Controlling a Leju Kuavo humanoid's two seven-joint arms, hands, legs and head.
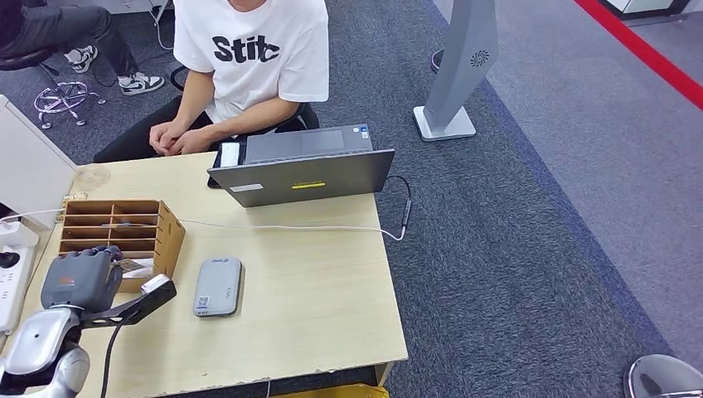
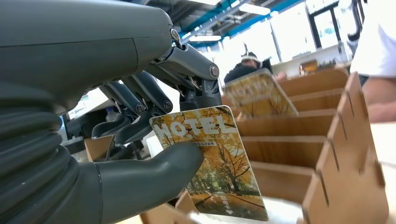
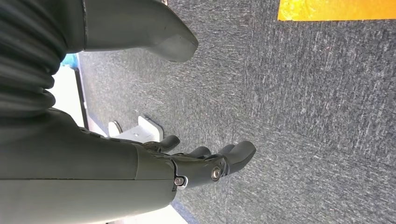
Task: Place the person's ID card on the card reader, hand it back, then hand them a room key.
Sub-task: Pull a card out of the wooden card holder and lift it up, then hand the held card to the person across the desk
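Heads up: your left hand [image 2: 140,154] has the key card [image 2: 210,163] pinched between thumb and fingers [image 2: 140,100], right at the wooden rack [image 1: 124,232] on the counter [image 1: 315,290]. The pinch looks like it sits on one edge of the card, so I'd guess it can pivot or slip out if you swing fast toward the person [image 1: 249,58]. Another card [image 2: 259,93] stands in a slot just behind it, and the dividers are close, so pulling out at an angle could snag it or nudge the rack. The white cable [image 1: 290,226] runs across the counter between you and the laptop [image 1: 307,170], which might catch the arm on the way over. The reader [image 1: 219,286] sits just beside the rack with nothing on it that I can see. The ID card I can't find. The right hand [image 3: 205,163] hangs over the carpet, fingers loosely spread, holding nothing. From the head view the hand covers the card, so grip depth is hard to judge.
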